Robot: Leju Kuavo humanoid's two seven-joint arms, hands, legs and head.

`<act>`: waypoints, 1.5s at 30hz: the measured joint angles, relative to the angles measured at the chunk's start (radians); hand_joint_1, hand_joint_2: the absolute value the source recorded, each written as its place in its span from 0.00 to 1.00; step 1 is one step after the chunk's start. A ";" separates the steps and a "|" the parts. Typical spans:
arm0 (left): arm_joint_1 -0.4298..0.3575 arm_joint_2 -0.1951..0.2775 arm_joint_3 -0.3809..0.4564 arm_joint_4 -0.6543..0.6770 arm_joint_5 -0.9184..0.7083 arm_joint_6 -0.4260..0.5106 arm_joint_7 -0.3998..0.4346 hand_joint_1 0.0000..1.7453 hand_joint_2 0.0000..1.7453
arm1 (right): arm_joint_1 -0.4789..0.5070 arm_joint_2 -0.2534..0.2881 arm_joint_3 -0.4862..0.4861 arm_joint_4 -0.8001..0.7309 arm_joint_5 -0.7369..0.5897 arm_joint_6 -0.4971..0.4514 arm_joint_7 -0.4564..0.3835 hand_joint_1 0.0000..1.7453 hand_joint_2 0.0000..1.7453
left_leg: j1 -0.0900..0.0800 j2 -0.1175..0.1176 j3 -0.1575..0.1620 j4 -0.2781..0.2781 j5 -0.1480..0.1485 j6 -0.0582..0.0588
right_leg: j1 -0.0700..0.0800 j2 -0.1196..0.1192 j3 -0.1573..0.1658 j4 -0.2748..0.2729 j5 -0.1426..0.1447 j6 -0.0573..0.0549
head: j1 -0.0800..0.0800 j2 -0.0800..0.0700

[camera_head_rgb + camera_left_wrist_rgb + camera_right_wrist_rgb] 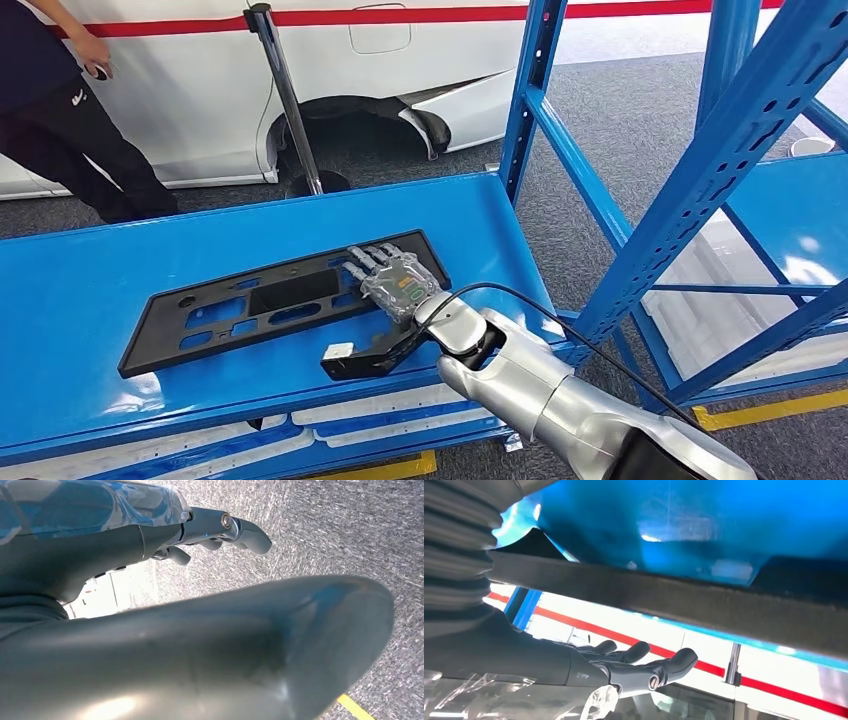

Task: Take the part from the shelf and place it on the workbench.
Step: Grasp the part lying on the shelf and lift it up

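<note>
A long flat black part point(260, 305) with several cutouts lies on the blue shelf board point(80, 290). My right hand point(395, 280) lies over the part's right end, its fingers point(365, 258) stretched flat across the top, gripping nothing that I can see. The right wrist view shows the part's dark edge point(674, 597) against the blue board, with the straight fingers point(639, 662) of my right hand point(574, 665) reaching past it. My left hand point(125, 545) hangs over grey carpet, its fingers point(245, 530) loosely bent and holding nothing.
Blue rack uprights point(720, 160) rise to the right of my arm. White wrapped parts point(400, 415) lie on the lower shelf. Behind the rack stand a white car point(400, 70), a metal post point(290, 100) and a person point(60, 110). A yellow line point(770, 410) marks the floor.
</note>
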 joint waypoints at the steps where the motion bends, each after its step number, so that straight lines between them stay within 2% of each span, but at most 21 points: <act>1: 0.000 0.000 0.000 0.000 0.000 0.000 0.000 0.00 0.00 | 0.000 0.000 -0.001 0.000 -0.001 0.000 0.000 0.00 1.00 | 0.000 0.000 0.000 0.000 0.000 0.000 | 0.000 0.000 0.000 0.000 0.000 0.000 | 0.000 0.000; 45: -0.012 0.014 -0.002 0.000 -0.015 -0.003 0.004 0.00 0.00 | 0.000 0.007 -0.030 0.048 -0.092 -0.010 -0.037 0.00 1.00 | 0.000 0.000 0.005 0.000 0.000 0.000 | 0.000 0.000 0.005 0.000 0.000 0.000 | 0.000 0.000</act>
